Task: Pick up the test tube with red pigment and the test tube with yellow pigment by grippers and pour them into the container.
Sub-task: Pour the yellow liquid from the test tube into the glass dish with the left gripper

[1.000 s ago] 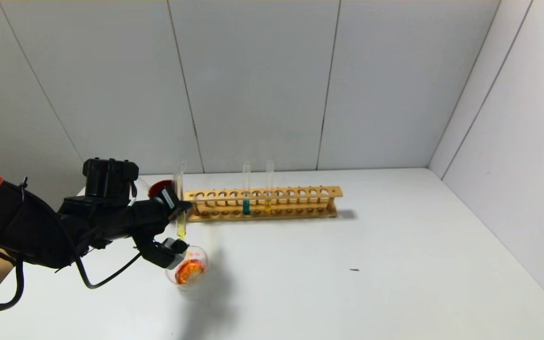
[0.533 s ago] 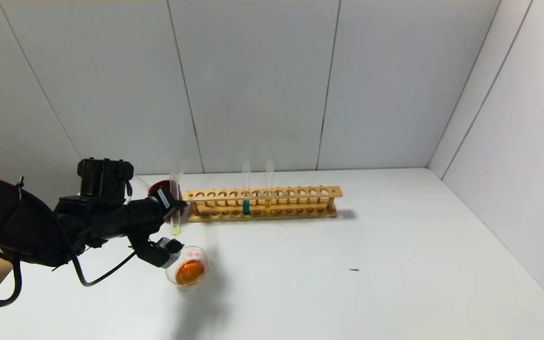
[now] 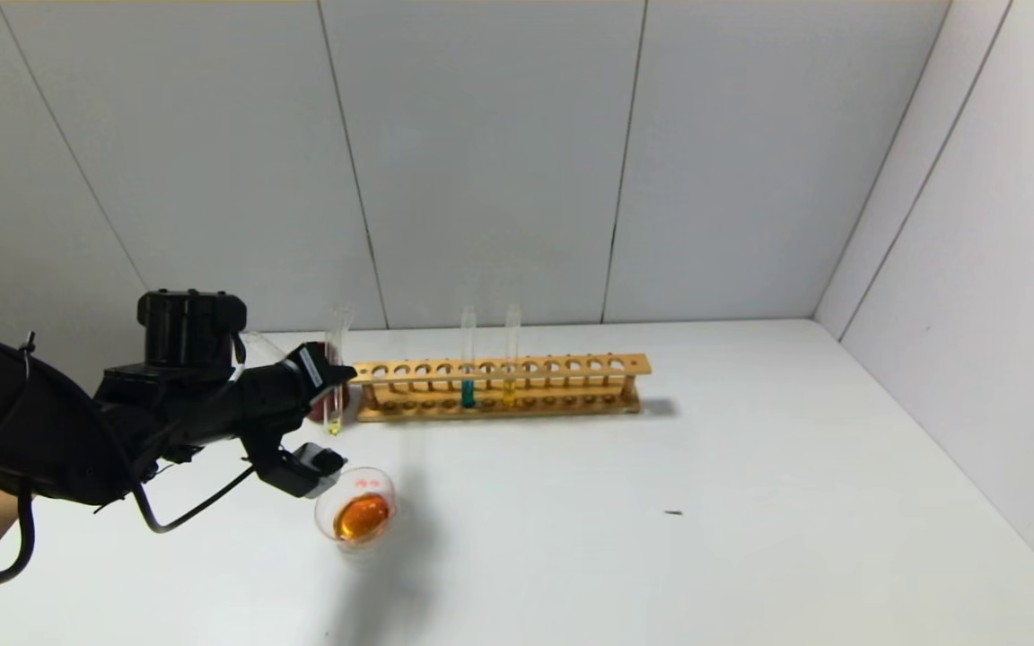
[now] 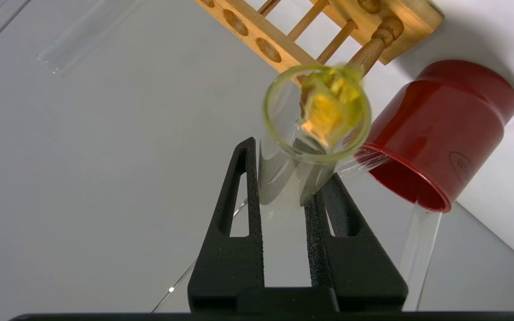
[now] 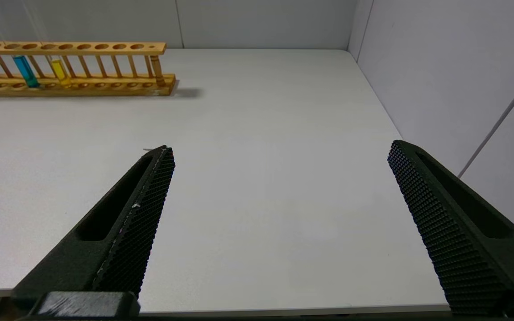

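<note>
My left gripper is shut on a test tube with yellow pigment, held upright with a little yellow liquid at its bottom. It hangs just behind the container, by the left end of the rack. The container is a low clear dish holding orange liquid. In the left wrist view my black fingers clamp the glass tube below its mouth. A second yellow tube stands in the rack. No red-tinted tube shows. My right gripper is open and empty over the table's front right.
A wooden rack stands at the back with a teal tube in it. A dark red cup stands beside the rack's left end, close to the held tube. An empty clear tube stands in the cup.
My left gripper has raised the tube a little. The orange liquid in the container has settled.
</note>
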### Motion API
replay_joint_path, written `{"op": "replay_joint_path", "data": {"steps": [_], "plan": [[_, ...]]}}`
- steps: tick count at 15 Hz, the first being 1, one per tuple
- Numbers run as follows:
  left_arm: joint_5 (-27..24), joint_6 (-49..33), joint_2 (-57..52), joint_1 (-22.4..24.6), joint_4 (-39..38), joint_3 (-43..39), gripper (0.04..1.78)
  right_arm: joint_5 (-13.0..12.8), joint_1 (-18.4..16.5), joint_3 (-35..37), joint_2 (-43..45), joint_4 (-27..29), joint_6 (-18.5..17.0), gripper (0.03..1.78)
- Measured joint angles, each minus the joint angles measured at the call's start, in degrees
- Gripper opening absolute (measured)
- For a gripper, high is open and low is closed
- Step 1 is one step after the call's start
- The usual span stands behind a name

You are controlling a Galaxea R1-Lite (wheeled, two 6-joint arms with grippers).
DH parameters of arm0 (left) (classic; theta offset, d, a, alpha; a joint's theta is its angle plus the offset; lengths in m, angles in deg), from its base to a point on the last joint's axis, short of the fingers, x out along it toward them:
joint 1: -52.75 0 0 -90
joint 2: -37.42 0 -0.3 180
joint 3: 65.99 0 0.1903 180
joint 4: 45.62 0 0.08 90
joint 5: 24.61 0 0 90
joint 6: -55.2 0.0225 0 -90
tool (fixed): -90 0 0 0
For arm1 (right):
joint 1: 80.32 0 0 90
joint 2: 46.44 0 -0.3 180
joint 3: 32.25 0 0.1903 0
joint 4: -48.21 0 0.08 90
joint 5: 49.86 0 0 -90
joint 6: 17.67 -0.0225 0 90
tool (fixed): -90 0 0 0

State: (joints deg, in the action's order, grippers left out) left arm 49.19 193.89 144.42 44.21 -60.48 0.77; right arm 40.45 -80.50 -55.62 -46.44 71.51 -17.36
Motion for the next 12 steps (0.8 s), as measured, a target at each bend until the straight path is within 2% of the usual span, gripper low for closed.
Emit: {"op": "replay_joint_path", "data": {"steps": [12], "plan": [[0.3,2.4,-2.7,-1.7,-0.8,-0.9,0.32,0.0,0.0,0.0,0.0,0.0,0.0,1.75]]}}
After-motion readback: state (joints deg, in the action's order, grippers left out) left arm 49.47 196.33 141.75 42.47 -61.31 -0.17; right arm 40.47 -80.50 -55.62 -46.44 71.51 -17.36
